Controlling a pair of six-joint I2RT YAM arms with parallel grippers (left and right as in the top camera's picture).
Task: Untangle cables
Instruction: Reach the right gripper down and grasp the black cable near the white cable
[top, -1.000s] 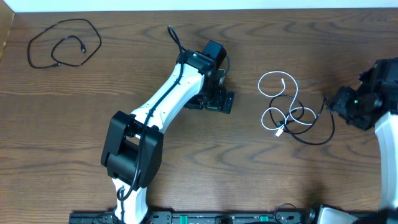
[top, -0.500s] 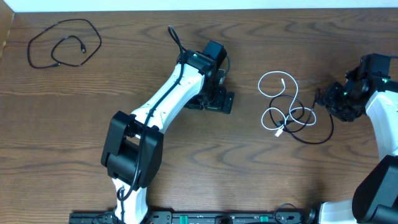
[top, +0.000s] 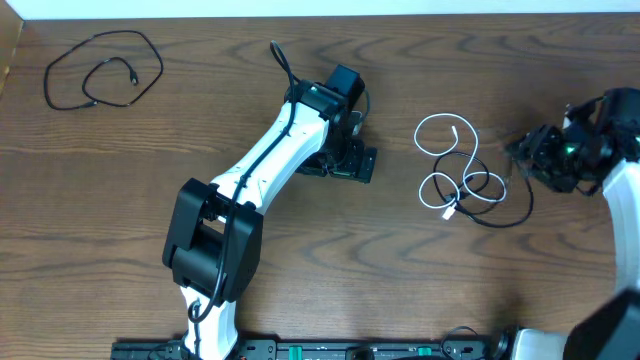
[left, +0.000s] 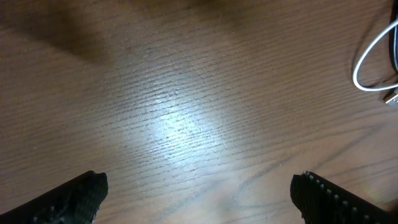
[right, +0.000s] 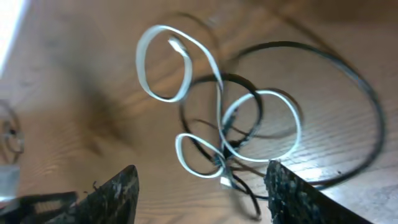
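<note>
Overhead: cables (top: 465, 185) on bare wood (top: 420, 280) between left end effector (left: 199, 186) and right end effector (right: 202, 171), both spread.

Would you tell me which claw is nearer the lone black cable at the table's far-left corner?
Left. The left claw sits mid-table, right of the lone black cable; the right claw is near the right edge, beyond the tangled cables.

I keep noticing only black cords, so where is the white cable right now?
Overhead, the white cable lies on the right half of the table, tangled with a black cable, between the left tool and the right tool, nearer the right one.
</note>
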